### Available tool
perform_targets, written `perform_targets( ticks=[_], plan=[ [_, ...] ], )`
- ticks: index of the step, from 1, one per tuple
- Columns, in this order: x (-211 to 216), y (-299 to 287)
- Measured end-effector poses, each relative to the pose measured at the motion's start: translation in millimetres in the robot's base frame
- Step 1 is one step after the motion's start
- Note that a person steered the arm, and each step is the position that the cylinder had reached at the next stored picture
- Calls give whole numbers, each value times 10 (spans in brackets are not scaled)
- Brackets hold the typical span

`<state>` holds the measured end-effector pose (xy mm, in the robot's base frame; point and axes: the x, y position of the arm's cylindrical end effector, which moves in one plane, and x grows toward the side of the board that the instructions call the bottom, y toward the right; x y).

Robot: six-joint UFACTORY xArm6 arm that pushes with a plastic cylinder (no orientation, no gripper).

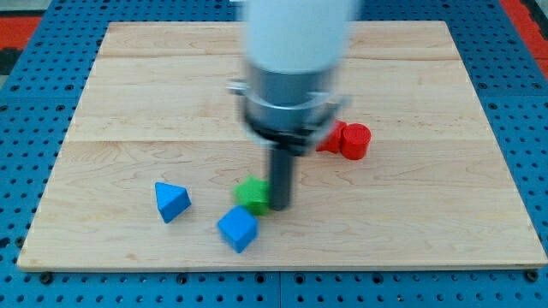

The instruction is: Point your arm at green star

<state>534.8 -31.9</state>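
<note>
My tip [281,205], a bare rod with no pincer, touches the green star [253,195] near the board's bottom edge; more push risks knocking it into the blue cube [237,228].

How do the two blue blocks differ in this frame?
The blue triangular block shows a wedge-like face; the blue cube shows squarish faces, one corner toward the view's bottom. The triangular block lies further to the view's left and slightly higher; the cube sits just below the green star. The cube is nearer my tip, which is beside the star's right. Both share colour and rest untouched on the wooden board.
</note>
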Motion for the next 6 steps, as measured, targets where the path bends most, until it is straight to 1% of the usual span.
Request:
perform_targets(
  ticks=[1, 3, 4, 5, 6],
  plan=[
    [-22, 39],
    [-87, 654],
    [-116, 610],
    [-97, -111],
    [-39, -391]
  ],
)
